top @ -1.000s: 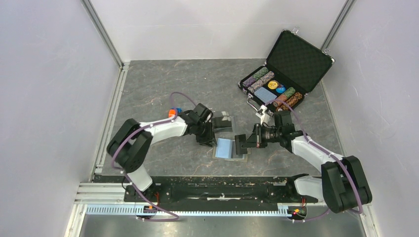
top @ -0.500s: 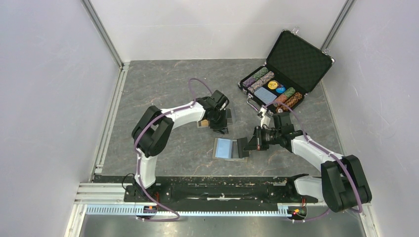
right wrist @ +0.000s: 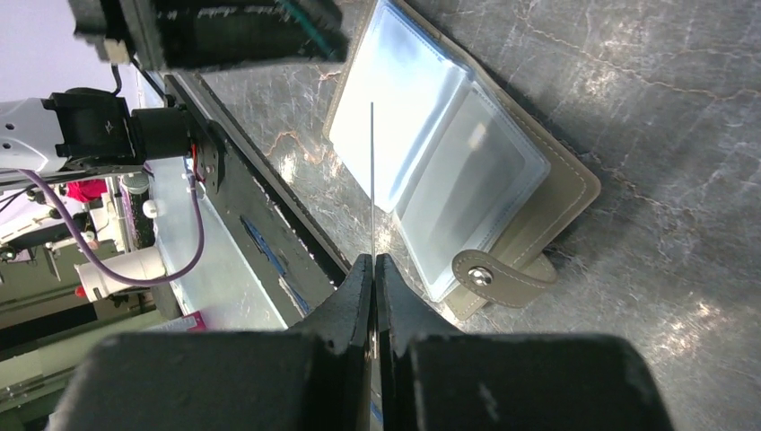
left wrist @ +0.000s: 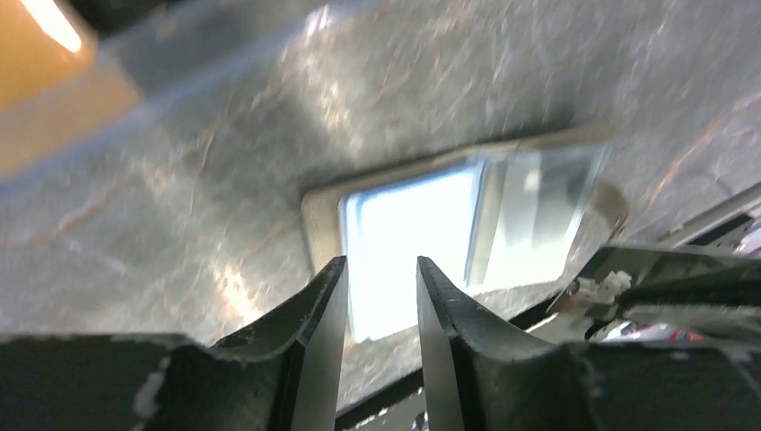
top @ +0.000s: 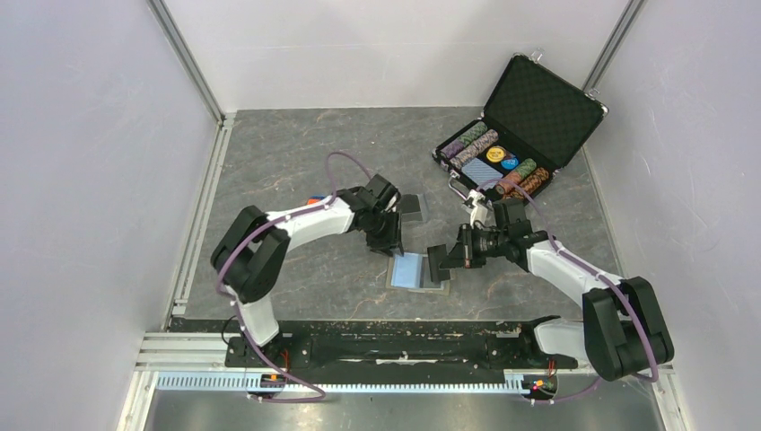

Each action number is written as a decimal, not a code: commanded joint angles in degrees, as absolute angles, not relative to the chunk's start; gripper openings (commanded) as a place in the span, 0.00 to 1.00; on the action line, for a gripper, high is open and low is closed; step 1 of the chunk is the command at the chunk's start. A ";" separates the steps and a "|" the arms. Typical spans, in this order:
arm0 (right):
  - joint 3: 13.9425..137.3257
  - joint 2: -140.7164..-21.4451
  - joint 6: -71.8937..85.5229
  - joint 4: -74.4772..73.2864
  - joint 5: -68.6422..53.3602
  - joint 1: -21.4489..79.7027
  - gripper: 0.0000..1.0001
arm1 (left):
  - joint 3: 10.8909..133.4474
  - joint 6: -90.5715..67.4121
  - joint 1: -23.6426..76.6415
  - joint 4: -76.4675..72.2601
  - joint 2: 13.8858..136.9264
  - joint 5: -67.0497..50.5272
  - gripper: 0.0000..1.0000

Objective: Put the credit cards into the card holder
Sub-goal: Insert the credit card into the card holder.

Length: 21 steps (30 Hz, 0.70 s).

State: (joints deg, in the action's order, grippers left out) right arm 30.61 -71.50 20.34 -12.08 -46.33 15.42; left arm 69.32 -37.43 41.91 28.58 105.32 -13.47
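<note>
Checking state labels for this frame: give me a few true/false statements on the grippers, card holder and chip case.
1. The card holder lies open on the table. True.
2. The right gripper is empty. False: it is shut on a credit card, seen edge-on above the holder.
3. The left gripper has its jaws apart with nothing between them. True.
4. The poker chip case is closed. False: it stands open, with chips showing.
</note>
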 commanded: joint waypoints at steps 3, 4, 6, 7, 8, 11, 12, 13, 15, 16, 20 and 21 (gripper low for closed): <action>33.22 -73.12 20.49 -9.93 -45.70 17.39 0.00 | 58.52 -38.59 41.25 22.56 97.39 -19.08 0.42; 33.22 -73.36 20.71 -9.65 -45.70 17.61 0.00 | 57.25 -39.24 41.08 21.21 97.13 -19.94 0.43; 33.23 -73.58 21.18 -8.94 -45.63 18.18 0.00 | 54.72 -40.30 40.72 18.99 97.12 -21.34 0.44; 33.14 -73.73 21.49 -8.53 -45.66 18.41 0.00 | 53.91 -40.71 40.62 18.19 97.36 -21.97 0.44; 33.13 -73.89 21.78 -8.07 -45.70 18.62 0.00 | 53.05 -41.06 40.45 17.27 97.58 -22.47 0.44; 32.66 -74.35 22.67 -6.52 -45.74 19.09 0.00 | 51.63 -41.96 40.34 14.98 98.57 -24.08 0.44; 32.46 -74.50 23.14 -5.99 -45.78 19.24 0.00 | 51.44 -42.22 40.32 14.59 99.06 -24.60 0.44; 32.23 -74.70 23.49 -5.36 -45.83 19.33 0.00 | 51.18 -42.48 40.34 13.94 99.50 -25.11 0.44; 31.91 -75.04 24.03 -4.50 -45.81 19.42 0.00 | 50.28 -43.66 40.35 11.92 100.41 -26.72 0.42; 31.84 -75.16 24.07 -4.36 -45.59 19.41 0.00 | 49.83 -44.45 40.35 10.44 100.66 -27.58 0.41; 31.99 -75.35 24.44 -4.48 -43.02 19.42 0.00 | 48.44 -46.35 40.72 8.28 100.59 -28.69 0.37; 31.99 -75.46 24.75 -4.53 -42.46 19.42 0.00 | 48.19 -46.68 40.69 8.17 100.34 -28.53 0.36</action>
